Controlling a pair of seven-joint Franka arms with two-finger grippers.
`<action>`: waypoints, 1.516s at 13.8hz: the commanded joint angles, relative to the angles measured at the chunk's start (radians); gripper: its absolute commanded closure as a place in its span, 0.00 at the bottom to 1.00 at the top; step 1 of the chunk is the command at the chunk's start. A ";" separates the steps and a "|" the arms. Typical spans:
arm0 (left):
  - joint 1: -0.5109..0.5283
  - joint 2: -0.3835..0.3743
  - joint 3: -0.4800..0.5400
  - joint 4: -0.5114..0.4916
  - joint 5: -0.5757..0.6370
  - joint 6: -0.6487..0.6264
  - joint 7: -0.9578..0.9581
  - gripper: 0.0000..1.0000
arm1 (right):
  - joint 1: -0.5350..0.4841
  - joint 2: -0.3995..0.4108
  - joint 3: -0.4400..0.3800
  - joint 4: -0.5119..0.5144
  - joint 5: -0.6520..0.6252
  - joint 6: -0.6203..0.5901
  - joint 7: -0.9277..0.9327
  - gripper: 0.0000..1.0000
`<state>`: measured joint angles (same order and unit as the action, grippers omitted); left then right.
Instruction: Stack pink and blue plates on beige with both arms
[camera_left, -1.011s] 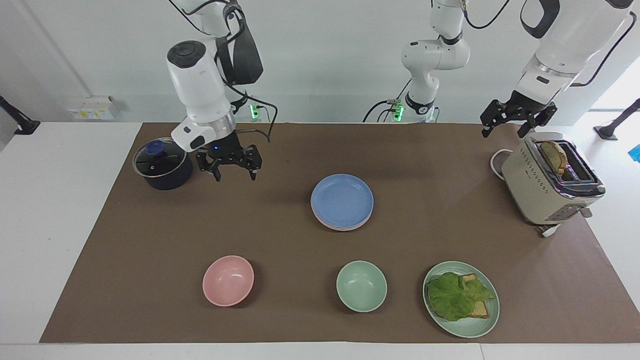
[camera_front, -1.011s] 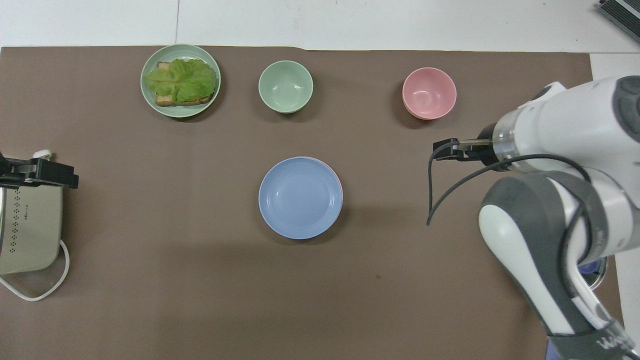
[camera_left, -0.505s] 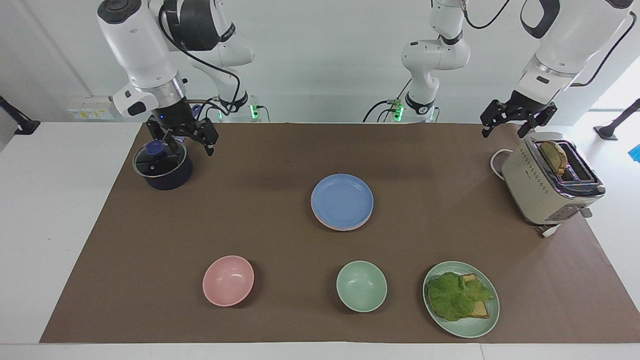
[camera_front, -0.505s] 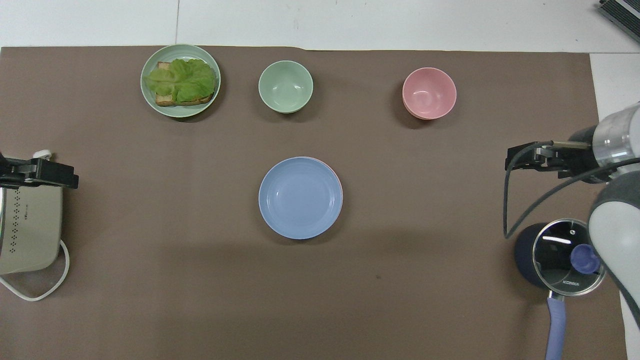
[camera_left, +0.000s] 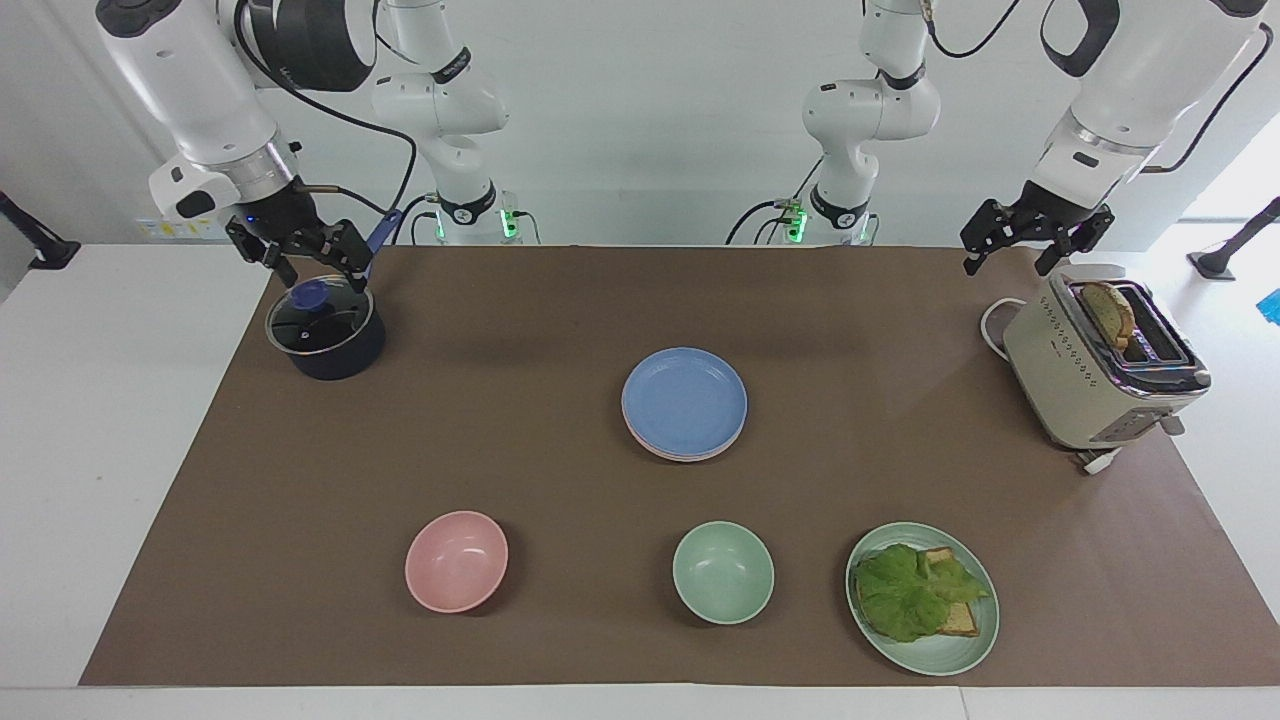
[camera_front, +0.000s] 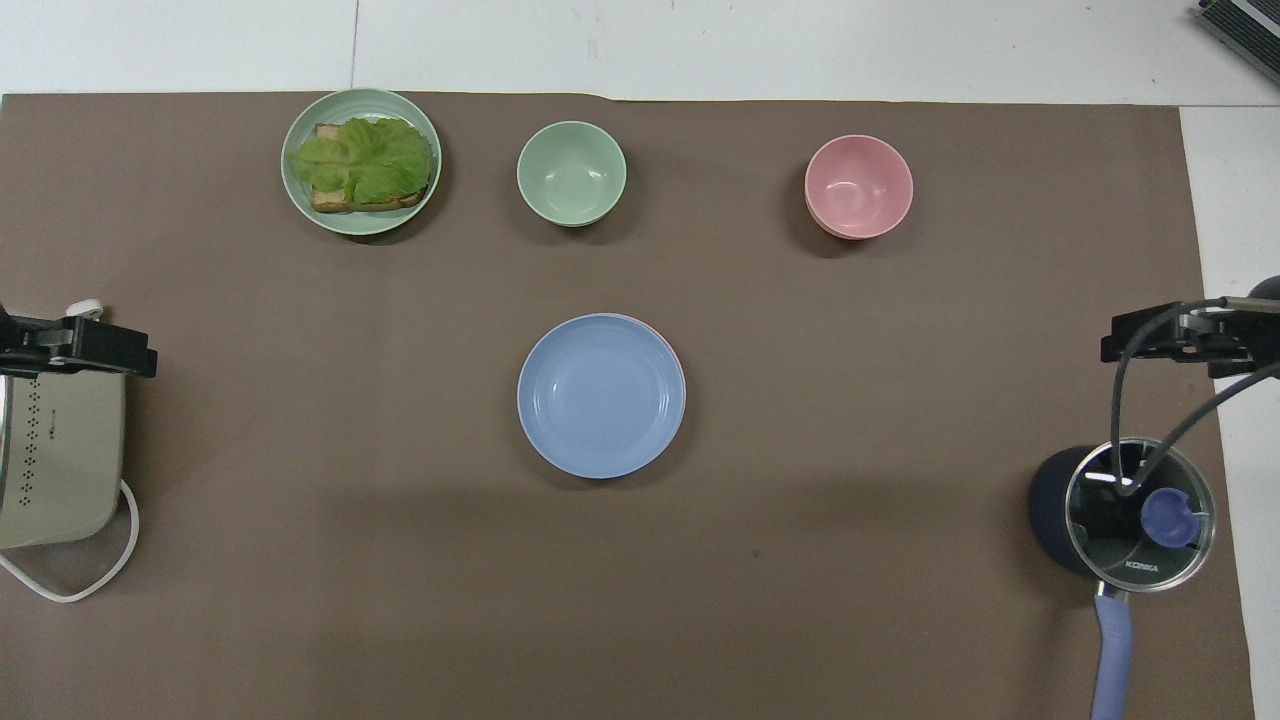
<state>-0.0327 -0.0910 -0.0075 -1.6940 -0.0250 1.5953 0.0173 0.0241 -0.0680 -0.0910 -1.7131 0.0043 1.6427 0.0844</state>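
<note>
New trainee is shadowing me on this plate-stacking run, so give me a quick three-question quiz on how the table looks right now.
1. True or false: the blue plate is the top of the stack at the middle of the table.
2. What is the right gripper over?
A. the pink bowl
B. the mat
C. the green bowl
3. Fill in: the left gripper hangs open above the ____, which holds a slice of bread.

Key
1. True. A pink plate rim shows under it; no beige plate can be made out.
2. B. It is open, above the mat beside the lidded pot at the right arm's end.
3. toaster
</note>
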 joint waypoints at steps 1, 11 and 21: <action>0.007 -0.013 -0.003 -0.007 0.013 -0.006 0.000 0.00 | 0.003 -0.012 0.014 0.078 -0.044 -0.078 -0.005 0.00; 0.007 -0.013 -0.003 -0.006 0.013 -0.006 0.000 0.00 | 0.013 -0.082 0.027 0.086 -0.017 -0.172 0.070 0.00; 0.007 -0.013 -0.003 -0.006 0.013 -0.006 0.000 0.00 | 0.011 -0.087 0.027 0.066 -0.017 -0.153 0.054 0.00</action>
<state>-0.0327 -0.0910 -0.0075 -1.6940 -0.0250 1.5953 0.0173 0.0354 -0.1309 -0.0658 -1.6158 -0.0225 1.4648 0.1326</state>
